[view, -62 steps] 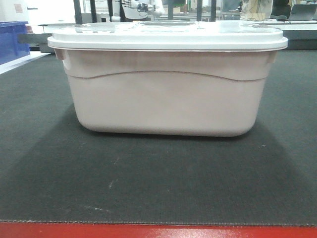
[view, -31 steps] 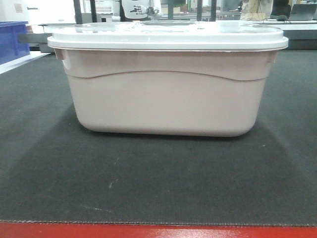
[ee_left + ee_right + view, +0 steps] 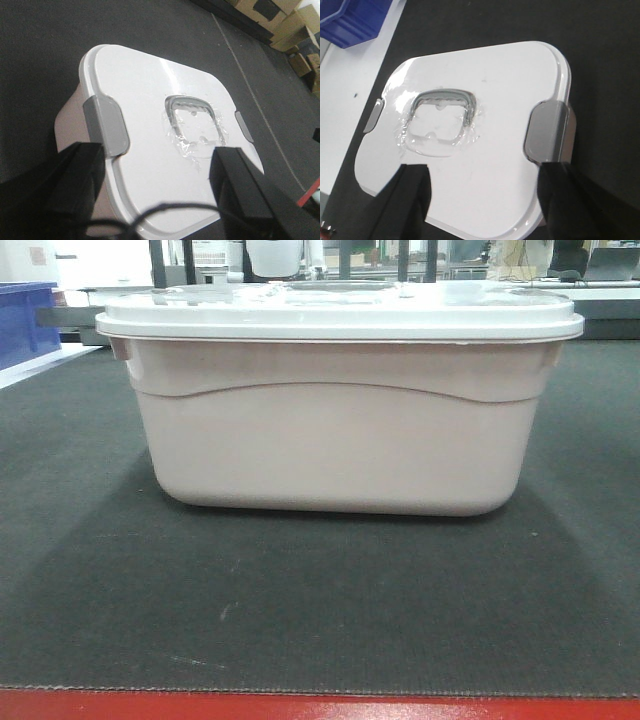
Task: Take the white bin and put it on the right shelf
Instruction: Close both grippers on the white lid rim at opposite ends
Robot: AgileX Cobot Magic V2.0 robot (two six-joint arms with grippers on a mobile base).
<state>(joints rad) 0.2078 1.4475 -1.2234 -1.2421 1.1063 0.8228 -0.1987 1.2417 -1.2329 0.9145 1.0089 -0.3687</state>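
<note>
The white bin (image 3: 335, 440) stands on a dark mat, filling the front view, with its flat white lid (image 3: 340, 310) on. From above, the left wrist view shows the bin's lid (image 3: 160, 130) with a grey latch (image 3: 106, 125) and a recessed grey handle (image 3: 192, 110). My left gripper (image 3: 157, 175) hangs open over the near end of the lid, apart from it. My right gripper (image 3: 482, 192) is open above the other end of the lid (image 3: 475, 150), near a grey latch (image 3: 547, 130). The right shelf is out of view.
A blue crate (image 3: 25, 320) stands at the far left; the same blue crate (image 3: 355, 17) shows at the top left of the right wrist view. Cardboard boxes (image 3: 290, 30) lie beyond a white floor line. The mat's red front edge (image 3: 320, 707) runs along the bottom.
The bin has not moved. In the background behind the lid, a white figure has shifted slightly.
</note>
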